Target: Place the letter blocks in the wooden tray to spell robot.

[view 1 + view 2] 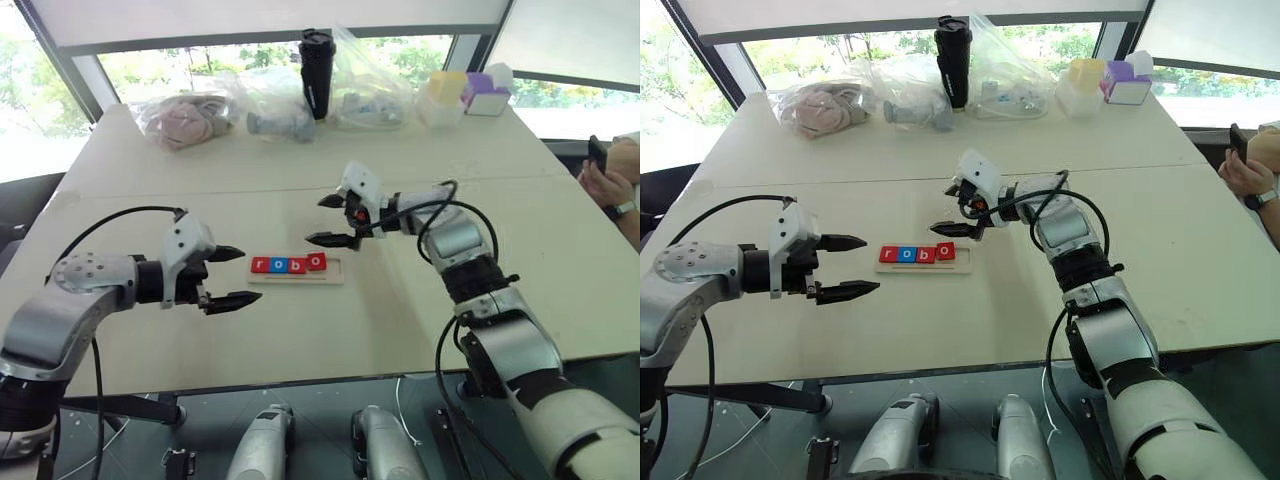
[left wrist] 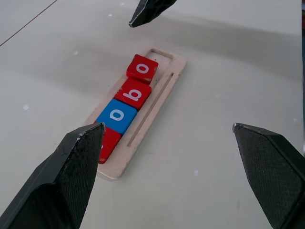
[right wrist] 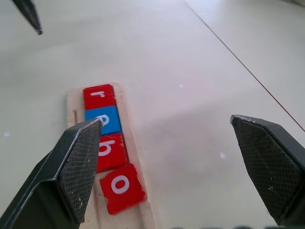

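Observation:
The wooden tray (image 1: 334, 270) lies in the middle of the table. Four letter blocks sit in it in a row: a red r (image 1: 261, 265), a blue o (image 1: 279, 265), a red b (image 1: 297, 265) and a red o (image 1: 316, 261). The red o (image 3: 122, 187) is turned slightly askew at the row's end. My left gripper (image 1: 246, 275) hovers open just left of the tray, pointing at it. Above the tray's right end, my right gripper (image 1: 317, 220) hangs open and holds nothing.
Clear plastic bags (image 1: 190, 115), a black tumbler (image 1: 317, 70) and small pastel boxes (image 1: 465, 92) line the table's far edge. A person's hand holding a phone (image 1: 598, 155) shows at the right edge. A seam (image 1: 520, 180) crosses the tabletop behind the tray.

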You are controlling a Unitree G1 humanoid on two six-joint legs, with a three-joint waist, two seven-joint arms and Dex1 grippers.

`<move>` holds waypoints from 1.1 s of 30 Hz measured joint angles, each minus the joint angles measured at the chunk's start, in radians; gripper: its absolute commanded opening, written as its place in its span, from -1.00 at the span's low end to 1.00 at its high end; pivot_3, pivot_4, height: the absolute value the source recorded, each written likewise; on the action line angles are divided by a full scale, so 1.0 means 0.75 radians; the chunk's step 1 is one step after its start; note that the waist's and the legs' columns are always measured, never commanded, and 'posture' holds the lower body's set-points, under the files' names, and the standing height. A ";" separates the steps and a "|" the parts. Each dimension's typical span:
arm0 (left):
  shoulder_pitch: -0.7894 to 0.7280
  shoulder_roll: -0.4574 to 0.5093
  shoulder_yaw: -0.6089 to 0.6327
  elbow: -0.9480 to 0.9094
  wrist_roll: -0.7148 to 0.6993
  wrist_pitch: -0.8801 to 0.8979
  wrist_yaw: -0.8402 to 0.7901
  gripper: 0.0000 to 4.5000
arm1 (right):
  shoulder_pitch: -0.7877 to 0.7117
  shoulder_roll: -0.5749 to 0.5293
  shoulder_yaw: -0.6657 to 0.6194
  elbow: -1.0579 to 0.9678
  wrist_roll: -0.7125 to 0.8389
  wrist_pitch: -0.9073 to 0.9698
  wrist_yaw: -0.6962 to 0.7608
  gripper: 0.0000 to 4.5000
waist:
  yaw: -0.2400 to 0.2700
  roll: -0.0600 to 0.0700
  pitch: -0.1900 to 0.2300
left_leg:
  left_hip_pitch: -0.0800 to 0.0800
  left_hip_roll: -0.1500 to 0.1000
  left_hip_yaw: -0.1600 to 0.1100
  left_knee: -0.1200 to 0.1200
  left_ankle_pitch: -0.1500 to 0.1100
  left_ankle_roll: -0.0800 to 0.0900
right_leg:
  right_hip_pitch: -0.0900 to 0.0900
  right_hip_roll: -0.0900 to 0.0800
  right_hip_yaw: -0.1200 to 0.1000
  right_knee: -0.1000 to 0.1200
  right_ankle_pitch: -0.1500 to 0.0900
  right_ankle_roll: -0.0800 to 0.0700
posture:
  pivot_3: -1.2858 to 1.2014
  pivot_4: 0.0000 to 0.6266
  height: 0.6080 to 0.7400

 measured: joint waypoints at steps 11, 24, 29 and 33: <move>-0.044 0.019 0.020 -0.013 -0.080 0.052 -0.034 1.00 | 0.027 -0.006 0.030 0.234 -0.077 -0.171 -0.163 0.98 | -0.009 0.000 0.000 | 0.000 0.000 0.001 0.000 0.000 0.000 | 0.000 0.001 0.000 0.000 0.000 -0.001 | 0.03 -0.52 1.00; -0.042 0.019 0.020 -0.076 -0.094 0.110 0.014 1.00 | -0.094 0.031 0.080 0.564 -0.127 -0.393 -0.073 0.98 | -0.008 0.000 0.000 | 0.000 0.000 0.001 0.000 0.000 0.000 | 0.000 0.001 0.000 0.000 0.000 0.000 | 0.03 -0.52 1.00; -0.042 0.018 0.019 -0.081 -0.102 0.112 0.032 1.00 | -0.094 0.031 0.081 0.567 -0.127 -0.404 -0.026 0.98 | -0.008 0.000 0.000 | 0.000 0.000 0.001 0.000 0.000 0.000 | 0.000 0.001 0.000 0.000 0.001 0.000 | 0.03 -0.52 1.00; -0.042 0.018 0.019 -0.074 -0.102 0.108 0.033 1.00 | -0.094 0.036 0.080 0.566 -0.126 -0.404 -0.028 0.98 | -0.008 0.000 0.000 | 0.000 0.000 0.001 0.000 0.000 0.000 | 0.000 0.001 0.000 0.000 0.001 0.000 | 0.03 -0.52 1.00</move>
